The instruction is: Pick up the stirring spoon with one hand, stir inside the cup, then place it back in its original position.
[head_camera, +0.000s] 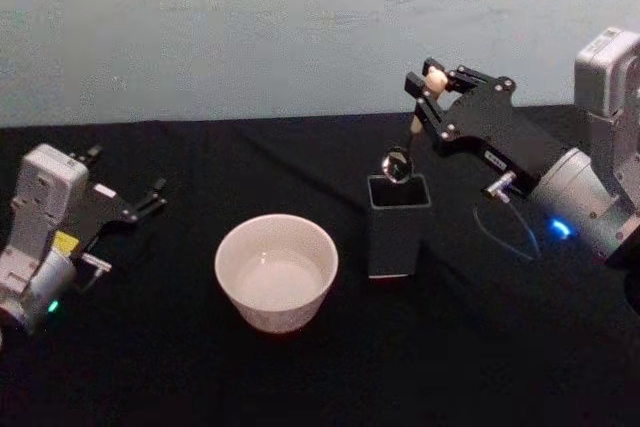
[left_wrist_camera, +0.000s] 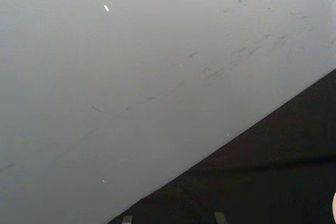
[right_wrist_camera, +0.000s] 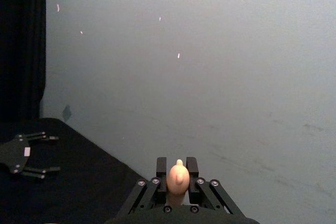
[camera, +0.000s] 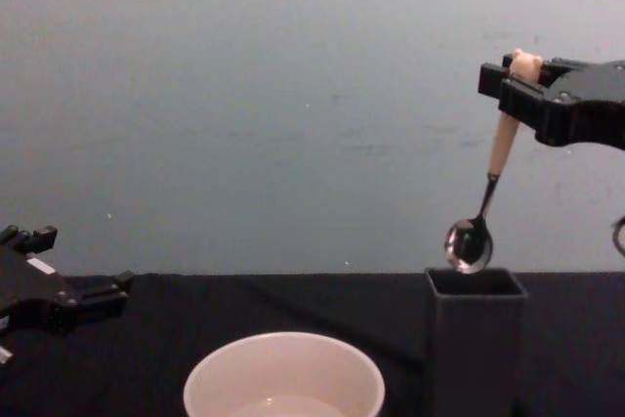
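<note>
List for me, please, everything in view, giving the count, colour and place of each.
stirring spoon: one; shiny metal bowl, dark neck, beige handle; hanging from the right gripper, bowl right at the holder's mouth.
cup: one; cream-white; on the table near the middle, to the left of the holder.
holder: one; dark grey, square-sectioned; upright on the table, to the right of the cup.
table: one; black covering; under everything.
wall: one; pale grey; behind the table.
right gripper: one; black; raised above the holder, shut on the spoon's handle top.
left gripper: one; black; open, idle at the table's left side.
</note>
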`<move>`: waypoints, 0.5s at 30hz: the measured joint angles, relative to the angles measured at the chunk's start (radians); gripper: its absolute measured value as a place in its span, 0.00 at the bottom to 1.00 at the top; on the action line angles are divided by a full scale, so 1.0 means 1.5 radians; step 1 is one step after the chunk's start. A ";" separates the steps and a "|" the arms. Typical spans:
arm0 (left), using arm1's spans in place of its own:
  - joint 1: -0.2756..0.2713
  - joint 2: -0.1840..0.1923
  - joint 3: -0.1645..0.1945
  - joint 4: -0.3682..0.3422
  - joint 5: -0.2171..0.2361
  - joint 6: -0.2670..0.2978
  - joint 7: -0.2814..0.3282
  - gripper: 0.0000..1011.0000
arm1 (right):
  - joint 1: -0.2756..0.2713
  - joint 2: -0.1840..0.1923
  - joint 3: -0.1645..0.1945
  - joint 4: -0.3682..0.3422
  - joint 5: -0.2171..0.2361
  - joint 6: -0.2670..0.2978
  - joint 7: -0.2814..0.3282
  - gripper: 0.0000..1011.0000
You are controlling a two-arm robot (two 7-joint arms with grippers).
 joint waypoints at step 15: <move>0.000 0.000 0.000 0.000 0.000 0.000 0.000 0.99 | -0.012 0.001 -0.009 -0.006 0.034 0.061 0.003 0.21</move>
